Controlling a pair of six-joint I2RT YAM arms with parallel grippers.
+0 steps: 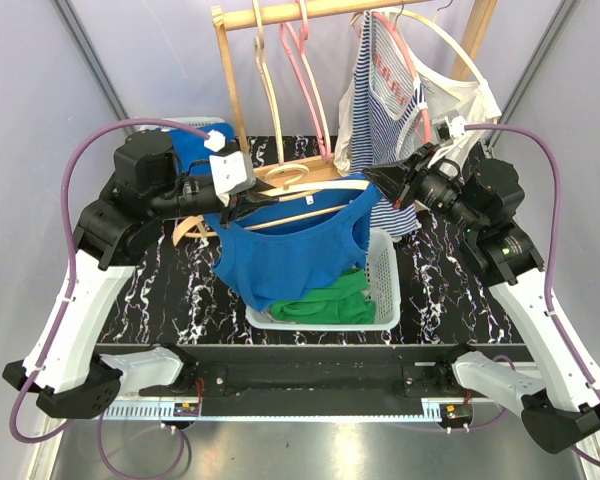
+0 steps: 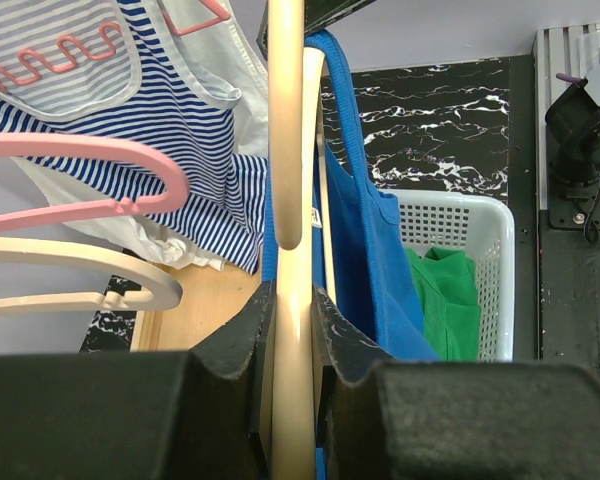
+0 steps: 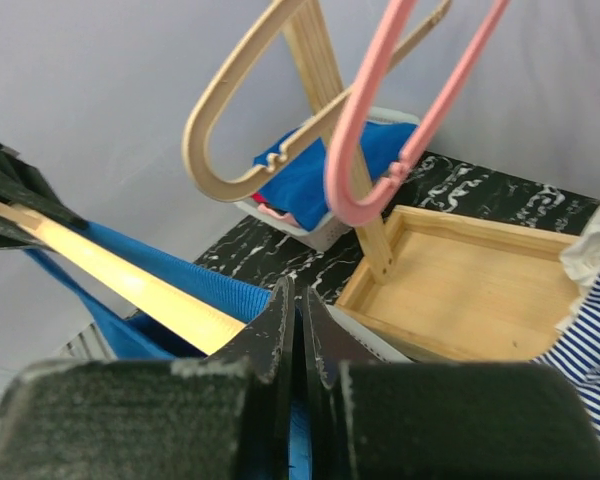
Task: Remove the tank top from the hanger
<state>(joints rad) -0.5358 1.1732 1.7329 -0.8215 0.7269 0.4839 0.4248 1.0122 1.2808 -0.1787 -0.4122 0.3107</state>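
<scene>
A blue tank top hangs on a wooden hanger, held in the air above a white basket. My left gripper is shut on the hanger's left arm; in the left wrist view its jaws clamp the pale wooden bar, with the blue fabric beside it. My right gripper is at the hanger's right end, shut on the tank top's blue strap. In the right wrist view blue cloth shows between the closed jaws, next to the hanger bar.
A green garment lies in the basket. Behind stands a wooden rack with pink hangers, a striped top and a white garment. A bin with blue cloth sits back left.
</scene>
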